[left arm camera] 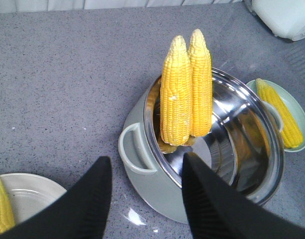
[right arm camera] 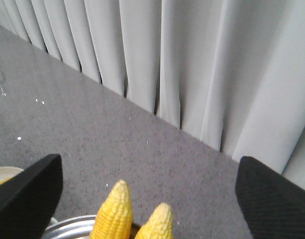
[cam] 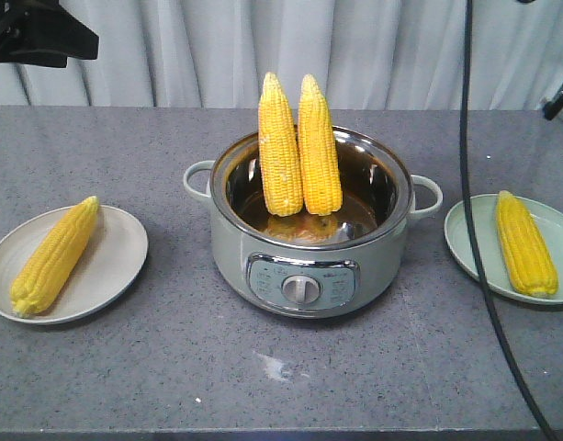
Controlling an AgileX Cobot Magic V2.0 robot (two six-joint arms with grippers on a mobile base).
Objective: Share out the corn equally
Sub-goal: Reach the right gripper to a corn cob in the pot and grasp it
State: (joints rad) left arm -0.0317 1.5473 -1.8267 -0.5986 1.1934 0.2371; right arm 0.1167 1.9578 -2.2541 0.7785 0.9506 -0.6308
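Two cobs upright in pot | panel illegible | left end effector released | right end effector released

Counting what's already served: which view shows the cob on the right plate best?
The front view: the cob lies whole and unobstructed on its plate. The left wrist view shows it beyond the pot, which hides a little of it. The right wrist view misses it.

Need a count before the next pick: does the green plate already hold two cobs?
No, the green plate holds only one cob, lying flat along it.
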